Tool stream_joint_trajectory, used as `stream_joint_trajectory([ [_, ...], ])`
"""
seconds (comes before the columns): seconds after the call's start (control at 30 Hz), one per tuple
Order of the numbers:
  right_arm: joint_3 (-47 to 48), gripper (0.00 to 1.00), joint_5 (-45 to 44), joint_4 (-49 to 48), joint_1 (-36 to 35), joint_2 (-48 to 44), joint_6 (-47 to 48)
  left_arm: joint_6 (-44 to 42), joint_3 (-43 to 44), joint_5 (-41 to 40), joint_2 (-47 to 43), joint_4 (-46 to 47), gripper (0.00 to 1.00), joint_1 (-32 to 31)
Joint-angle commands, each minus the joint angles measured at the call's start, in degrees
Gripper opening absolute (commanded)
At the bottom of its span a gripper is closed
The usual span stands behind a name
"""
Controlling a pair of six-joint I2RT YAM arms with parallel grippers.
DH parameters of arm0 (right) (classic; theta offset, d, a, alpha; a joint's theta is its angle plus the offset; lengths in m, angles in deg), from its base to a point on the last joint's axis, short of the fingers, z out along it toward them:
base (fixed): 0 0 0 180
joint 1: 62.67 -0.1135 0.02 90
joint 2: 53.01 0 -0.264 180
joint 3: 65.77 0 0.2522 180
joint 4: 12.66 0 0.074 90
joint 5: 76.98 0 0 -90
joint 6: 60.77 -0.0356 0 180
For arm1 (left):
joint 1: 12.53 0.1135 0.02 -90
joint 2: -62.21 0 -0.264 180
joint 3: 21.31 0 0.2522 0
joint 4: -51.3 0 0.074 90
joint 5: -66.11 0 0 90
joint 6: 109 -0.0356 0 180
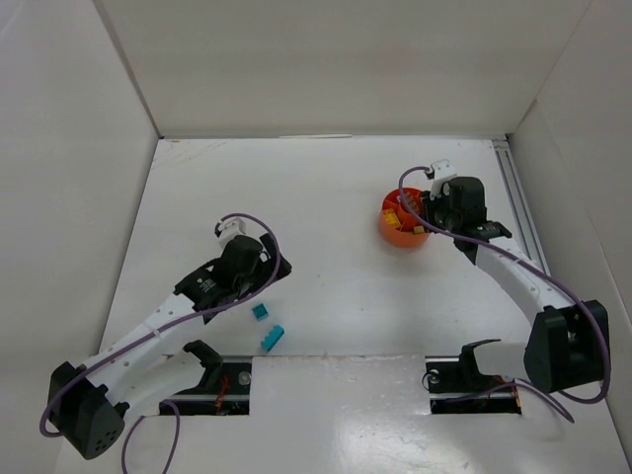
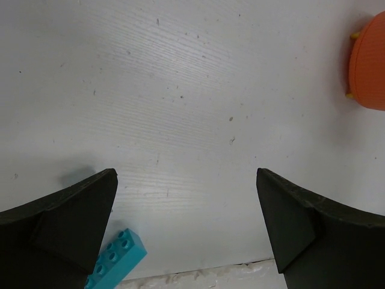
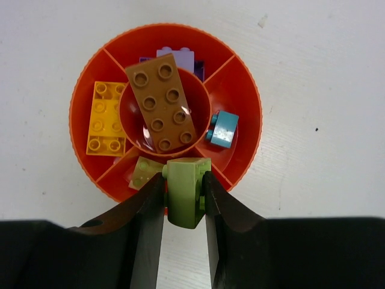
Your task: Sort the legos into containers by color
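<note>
Your white table gives wide open room across its middle, walled on three sides; the ribbed, divided orange bowl sits far right; your right jaws clamp a lime brick at its near rim; your left jaws gape empty beside two studded teal bricks near the front edge.

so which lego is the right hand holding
The lime-green brick, pinched in the right hand at the bowl's rim; two teal ones lie on the table, the others loose in compartments.
</note>
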Motion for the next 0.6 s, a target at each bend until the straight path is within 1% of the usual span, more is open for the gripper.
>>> stream_joint_trajectory([
  [0.0,0.8,0.16,-0.2,-5.7,0.2,1.0,-1.3,0.8,0.4,-1.1,-0.2,-1.2,1.0,0.2],
  [0.03,0.8,0.16,-0.2,-6.5,0.2,1.0,-1.3,0.8,0.4,-1.1,-0.2,-1.7,1.0,0.2],
  [0.13,0.8,0.21,-0.2,-7.0,0.2,2.3,-1.9,1.5,0.4,-1.1,0.3,-3.5,1.0,0.2],
  [0.2,0.3,0.25,-0.2,-7.0,0.2,2.3,-1.9,3.5,0.4,-1.7,0.3,-4.7,1.0,0.2],
  [0.27,-0.3,0.26,-0.2,-7.0,0.2,2.3,-2.4,4.7,0.4,-2.3,0.3,-6.5,1.0,0.2],
  [0.37,-0.8,0.33,-0.2,-7.0,0.2,1.7,-2.4,7.4,0.4,-3.6,-0.2,-8.4,1.0,0.2],
  [0.4,-1.3,0.35,-0.2,-7.0,-0.4,1.7,-2.4,8.1,-0.1,-3.6,-0.2,-9.2,1.0,0.2],
  [0.43,-1.3,0.43,-0.2,-7.0,-0.4,1.7,-2.4,8.6,-0.1,-4.2,-0.8,-9.3,1.0,0.2],
  [0.57,-1.3,0.53,-0.7,-7.0,-1.5,1.7,-2.9,11.1,-1.3,-4.8,-0.8,-11.5,1.0,0.2],
])
